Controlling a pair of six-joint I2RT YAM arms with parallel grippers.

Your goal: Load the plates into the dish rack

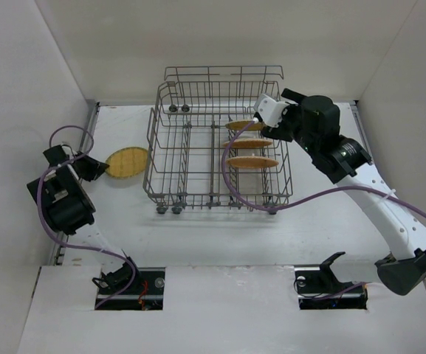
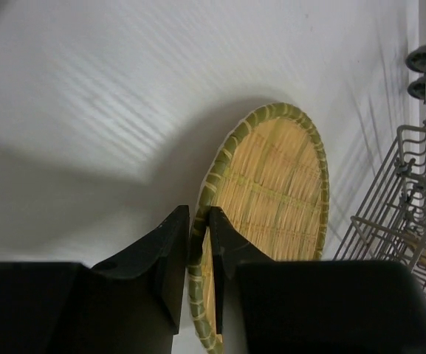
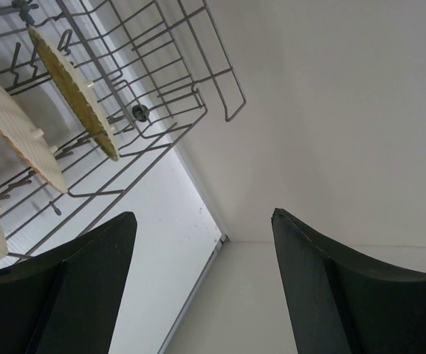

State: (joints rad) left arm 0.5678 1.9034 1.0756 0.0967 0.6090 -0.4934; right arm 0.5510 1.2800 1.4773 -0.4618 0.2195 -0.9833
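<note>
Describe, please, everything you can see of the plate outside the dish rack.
The plate is a round, flat woven disc, straw-yellow with a greenish bound rim. It is just left of the dish rack, apart from it. The left pincer is shut on its near rim; whether it rests on the table is unclear.

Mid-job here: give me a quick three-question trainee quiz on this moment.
1. How many plates stand in the dish rack?
2. True or false: the right pincer grips a plate.
3. The left pincer clamps the fourth plate, left of the rack, by its: A) rim, B) centre.
Key: 1) three; 2) false, it is open and empty; 3) A.
</note>
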